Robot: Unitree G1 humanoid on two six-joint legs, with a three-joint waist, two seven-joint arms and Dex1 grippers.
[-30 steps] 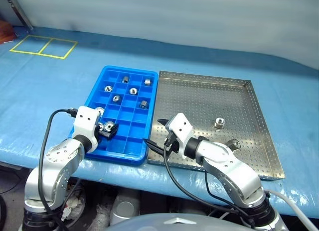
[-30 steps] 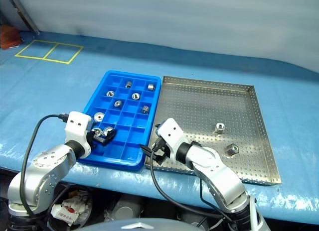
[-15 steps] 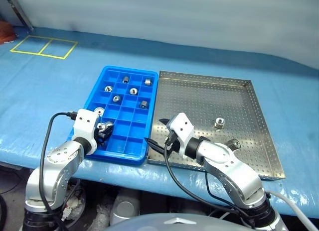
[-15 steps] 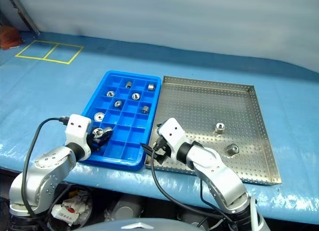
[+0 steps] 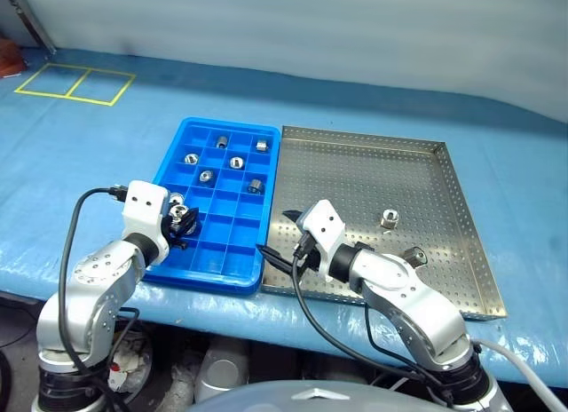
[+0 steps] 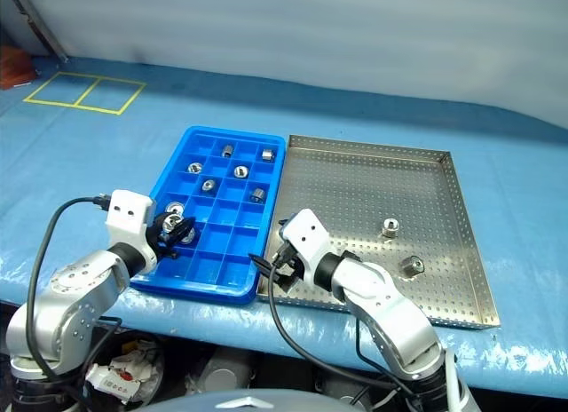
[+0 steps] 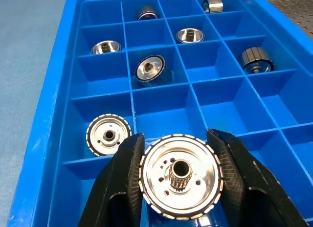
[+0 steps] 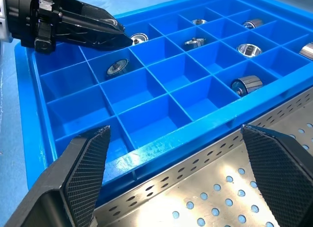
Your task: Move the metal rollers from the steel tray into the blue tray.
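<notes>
With the left gripper [image 7: 179, 180] pinching a shiny toothed metal roller [image 7: 179, 176] over the bright blue compartmented plastic tray [image 5: 174, 157], centre it above an empty cell before releasing; the right gripper's [image 8: 178, 174] jaws stand spread.

Setting: workshop or robotics test bench. Evidence: long bench under blue sheeting [image 5: 80, 154]; yellow taped benchtop squares [image 5: 75, 82]; perforated steel tray [image 5: 355, 177] beside compartmented blue tray [image 5: 217, 261] of machined metal rollers [image 5: 255, 186]; pale curtain backdrop [image 5: 293, 30].
</notes>
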